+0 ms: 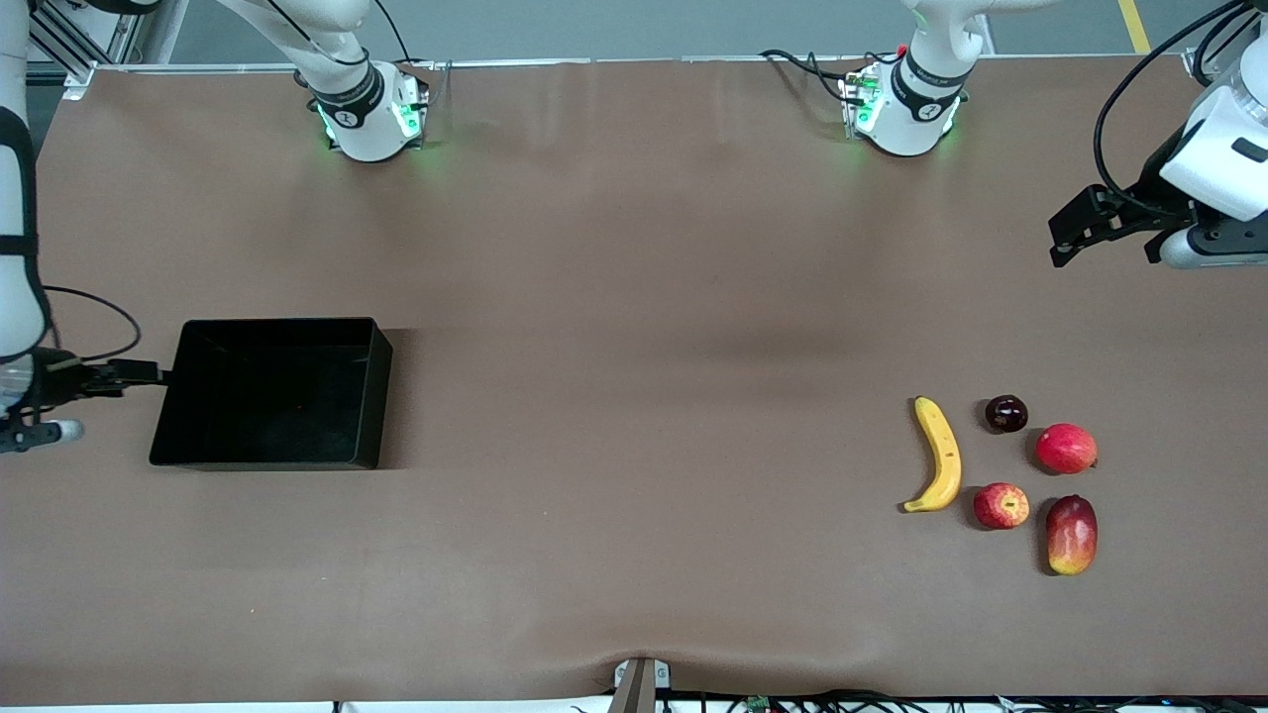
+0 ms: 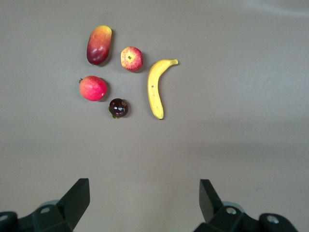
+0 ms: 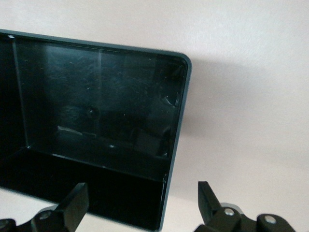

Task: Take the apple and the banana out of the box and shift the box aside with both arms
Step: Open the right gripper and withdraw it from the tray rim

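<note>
The black box rests on the table toward the right arm's end. My right gripper is at the box's outer end, open. In the right wrist view the right gripper straddles a corner of the box without gripping it. The banana and the apple lie toward the left arm's end. My left gripper hangs open over bare table. From the left wrist, the banana and apple lie ahead of the empty left gripper.
A mango, a round red fruit and a dark maroon fruit lie beside the apple and banana. The two arm bases stand along the table's edge farthest from the front camera.
</note>
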Controlling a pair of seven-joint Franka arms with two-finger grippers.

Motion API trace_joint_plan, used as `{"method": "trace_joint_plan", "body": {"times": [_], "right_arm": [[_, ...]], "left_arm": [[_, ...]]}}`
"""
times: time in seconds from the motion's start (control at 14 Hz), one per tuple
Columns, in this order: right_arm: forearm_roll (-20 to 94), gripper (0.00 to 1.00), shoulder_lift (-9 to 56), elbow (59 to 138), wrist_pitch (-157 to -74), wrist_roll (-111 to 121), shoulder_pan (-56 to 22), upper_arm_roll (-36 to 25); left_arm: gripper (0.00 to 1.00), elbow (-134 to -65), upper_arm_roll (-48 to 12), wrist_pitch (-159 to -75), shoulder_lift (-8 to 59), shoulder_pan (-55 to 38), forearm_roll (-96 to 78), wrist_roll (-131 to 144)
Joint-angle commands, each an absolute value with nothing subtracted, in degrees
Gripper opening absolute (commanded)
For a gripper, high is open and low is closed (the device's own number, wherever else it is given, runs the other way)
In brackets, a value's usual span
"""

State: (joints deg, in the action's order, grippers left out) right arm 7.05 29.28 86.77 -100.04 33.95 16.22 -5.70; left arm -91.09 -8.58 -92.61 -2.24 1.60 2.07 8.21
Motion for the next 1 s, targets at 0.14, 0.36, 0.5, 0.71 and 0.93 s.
{"method": "trace_joint_plan", "body": {"times": [0.14, 0.36, 0.5, 0.71, 0.93], "right_arm": [[2.7, 1.00, 29.6, 72.4, -88.2, 34.7, 12.2, -5.5], [-0.9, 1.00, 29.5, 63.8, -88.9, 34.7, 7.9, -5.4], [-0.5, 1.00, 28.0, 63.1, -88.2, 34.9, 5.0, -5.3], [2.5, 1.00, 21.6, 63.7, -83.7, 35.1, 3.7, -3.7], [2.7, 1.00, 17.0, 67.7, -81.2, 17.5, 1.1, -3.3]], "left_arm": [[1.00, -93.6, -8.5, -95.6, -2.6, 1.7, 1.0, 7.9], [1.00, -94.5, -8.6, -96.3, -3.1, 1.8, 1.0, 7.9], [1.00, -93.5, -8.4, -96.4, -3.3, 1.8, 1.0, 7.7], [1.00, -92.9, -8.7, -96.4, -2.9, 1.6, 1.1, 7.4], [1.00, -92.9, -8.7, -97.4, -2.5, 1.6, 1.1, 7.4]]}}
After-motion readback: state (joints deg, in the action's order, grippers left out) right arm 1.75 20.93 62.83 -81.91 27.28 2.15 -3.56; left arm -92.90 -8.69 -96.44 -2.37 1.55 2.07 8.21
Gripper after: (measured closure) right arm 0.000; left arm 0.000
